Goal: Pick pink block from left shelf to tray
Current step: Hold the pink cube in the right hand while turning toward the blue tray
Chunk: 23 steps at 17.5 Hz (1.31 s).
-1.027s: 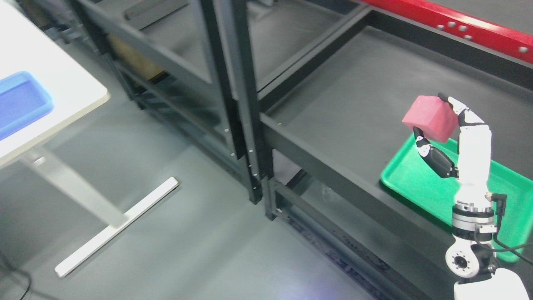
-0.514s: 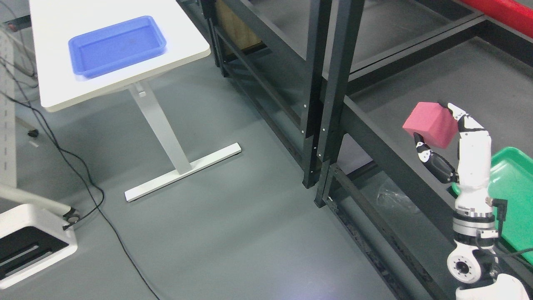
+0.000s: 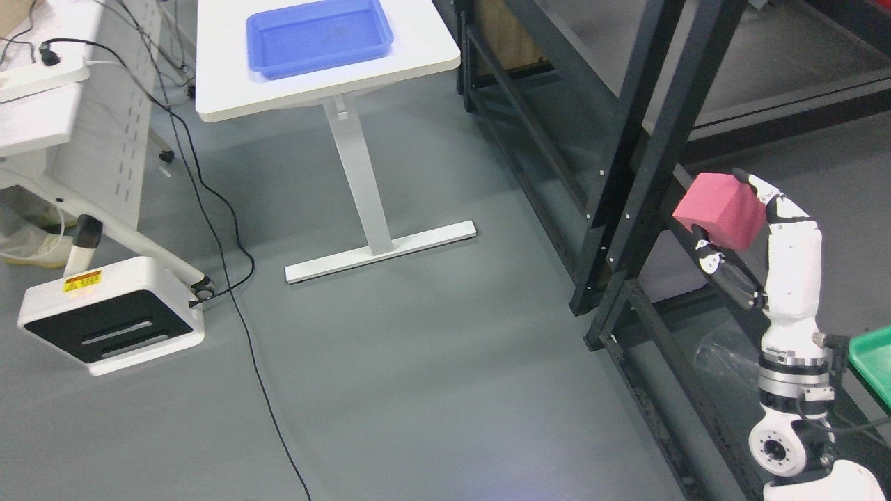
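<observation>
carry step, judged from the scene: block already off the shelf, not yet at a tray. scanned left to right. white base unit (image 3: 111, 314) low on the floor at far left, black cable (image 3: 230, 236) trailing past it. white table (image 3: 209, 90) next, one blue tray (image 3: 319, 36) resting on top, nothing seen in it. dark shelf frame (image 3: 647, 139) further right. then one pink block (image 3: 720, 210), raised in the air in front of the shelf post, pinched by the right hand (image 3: 738, 229): thumb under, white fingers (image 3: 773, 198) curled over the far top edge, a firm hold. sliver of one green tray (image 3: 873, 362) at the right edge, on the shelf. left hand nowhere in view.

next move, as a guess: block brought over whichever tray was meant, lowered level, fingers eased apart only once it sat flat.

counted: one block, two trays, two tables, one hand showing.
</observation>
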Available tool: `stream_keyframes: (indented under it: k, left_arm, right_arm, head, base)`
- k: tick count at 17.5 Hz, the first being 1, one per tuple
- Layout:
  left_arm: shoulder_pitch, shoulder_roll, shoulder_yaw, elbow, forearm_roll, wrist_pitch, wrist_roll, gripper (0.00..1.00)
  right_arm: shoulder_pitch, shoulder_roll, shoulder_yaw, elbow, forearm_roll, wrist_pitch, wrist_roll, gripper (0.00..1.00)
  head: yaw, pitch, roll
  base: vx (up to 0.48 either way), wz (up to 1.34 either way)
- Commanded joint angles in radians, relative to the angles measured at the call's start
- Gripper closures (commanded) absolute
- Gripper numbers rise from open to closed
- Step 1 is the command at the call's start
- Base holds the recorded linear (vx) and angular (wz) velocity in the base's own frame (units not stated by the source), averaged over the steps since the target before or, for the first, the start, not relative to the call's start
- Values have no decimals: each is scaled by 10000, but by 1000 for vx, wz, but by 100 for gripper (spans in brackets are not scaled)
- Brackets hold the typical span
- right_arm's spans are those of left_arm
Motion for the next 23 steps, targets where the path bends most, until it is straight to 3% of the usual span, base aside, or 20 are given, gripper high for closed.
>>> stream_keyframes:
  k: [1,23]
  left_arm:
    - [199,175,1,-174,0,9,2,0]
    - [199,175,1,-174,0,9,2,0]
  right_arm:
    - [98,3,-8,-16,-1,-5,-5,97]
    - [282,96,8,-16,-1,-36,-20,96]
  head:
    - [0,0,0]
    - [0,1,0]
  base:
    - [-46,414]
    - [45,311]
